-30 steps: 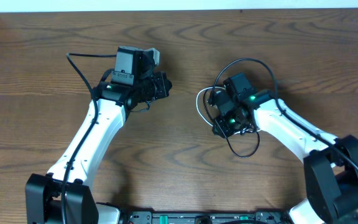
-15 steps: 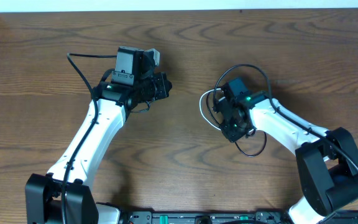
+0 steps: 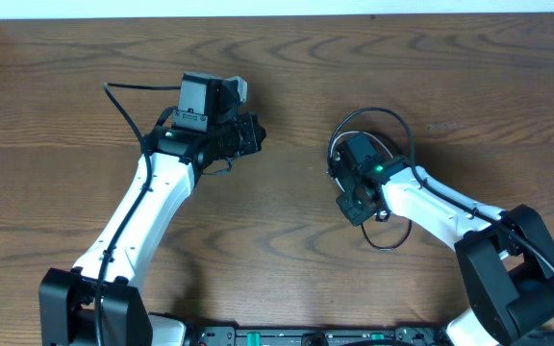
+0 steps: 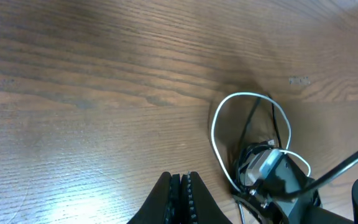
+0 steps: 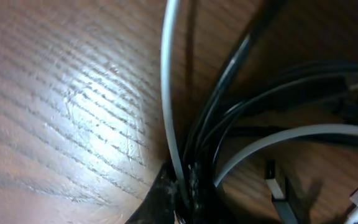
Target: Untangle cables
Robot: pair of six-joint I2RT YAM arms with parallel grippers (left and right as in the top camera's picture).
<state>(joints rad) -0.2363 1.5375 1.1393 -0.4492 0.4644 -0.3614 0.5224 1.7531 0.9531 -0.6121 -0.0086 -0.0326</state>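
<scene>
Because the white cable [image 5: 166, 74] and black cable [image 5: 244, 62] are thin, light and limp, they will likely drag and slip rather than lift as 1 body. Both lie looped together right of centre in the overhead view. The right gripper [image 5: 182, 190] is clamped on the white cable, with the black cable pressed alongside. A plug end would probably give a firmer hold. The left gripper [image 4: 180, 186], fingers together and empty, hangs well apart at upper left.
</scene>
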